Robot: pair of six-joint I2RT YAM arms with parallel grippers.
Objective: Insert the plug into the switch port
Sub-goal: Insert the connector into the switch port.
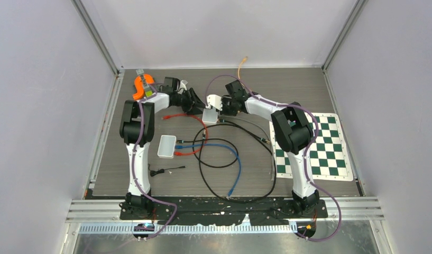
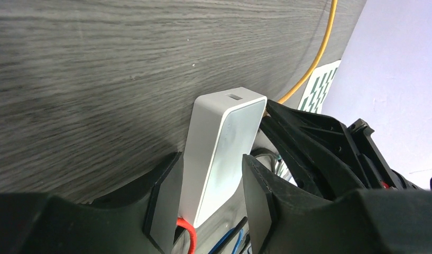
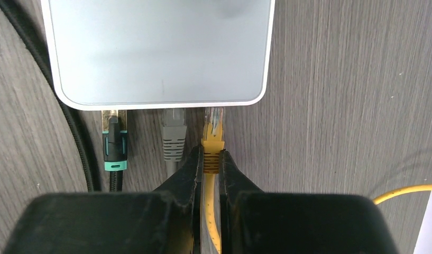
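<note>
Pinching the yellow plug (image 3: 212, 138) by its boot, the right gripper (image 3: 211, 159) has its fingers drawn narrow, and the plug's clear tip, just ahead of the fingertips, meets the near edge of the white switch (image 3: 161, 47). Beside those fingers a grey plug (image 3: 173, 135) and a black-teal plug (image 3: 114, 145) sit at neighbouring ports. The left gripper (image 2: 211, 177) straddles the switch, one finger on each side; whether it clamps cannot be told.
</note>
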